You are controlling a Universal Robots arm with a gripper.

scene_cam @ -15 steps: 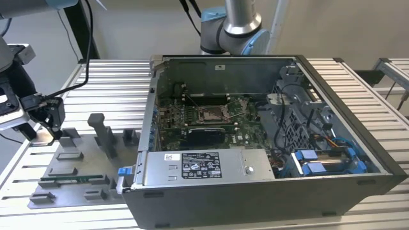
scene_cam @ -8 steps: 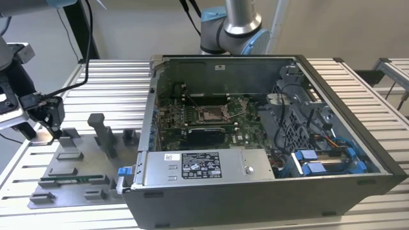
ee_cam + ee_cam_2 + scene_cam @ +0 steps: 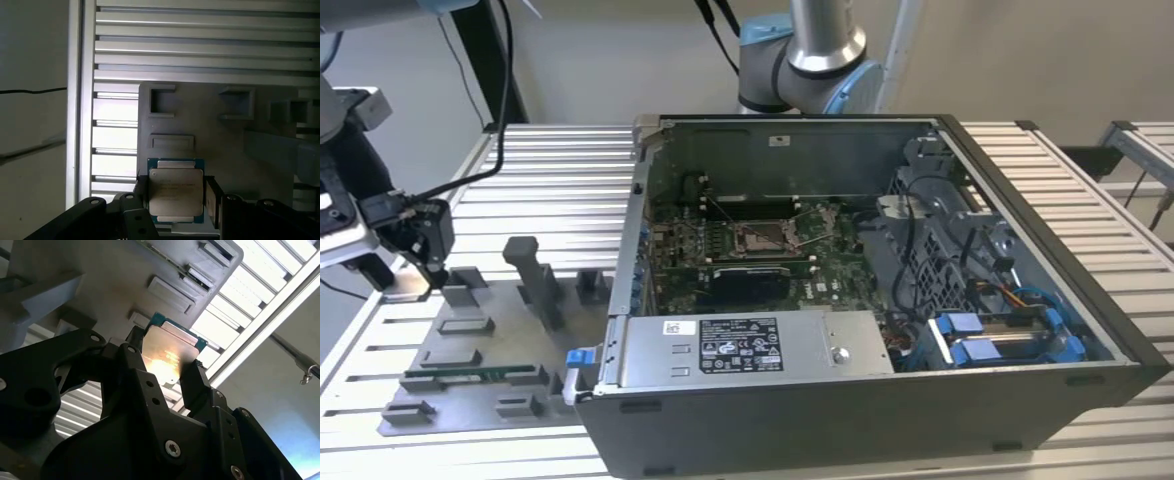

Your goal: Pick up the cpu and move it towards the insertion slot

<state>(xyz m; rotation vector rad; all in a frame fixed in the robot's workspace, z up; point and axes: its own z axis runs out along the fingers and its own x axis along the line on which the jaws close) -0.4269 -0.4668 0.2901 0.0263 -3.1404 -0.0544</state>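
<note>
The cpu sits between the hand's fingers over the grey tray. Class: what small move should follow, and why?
Probably a short lift straight up. The hand grips the cpu by two opposite edges close above the grey tray, while the insertion slot lies inside the computer case, past its raised wall, toward the exterior view's right.

A grey tray (image 3: 507,345) lies beside an open computer case (image 3: 854,420) on a slatted table (image 3: 547,170).

Arm (image 3: 825,35): silver tubular link, grey joint housings, light-blue end caps; black cable (image 3: 508,60) alongside. Gripper (image 3: 167,367): matte black, angular finger links and chunky body. Fasteners: silver hex-socket screws (image 3: 172,448), small round pivot bolts.
</note>
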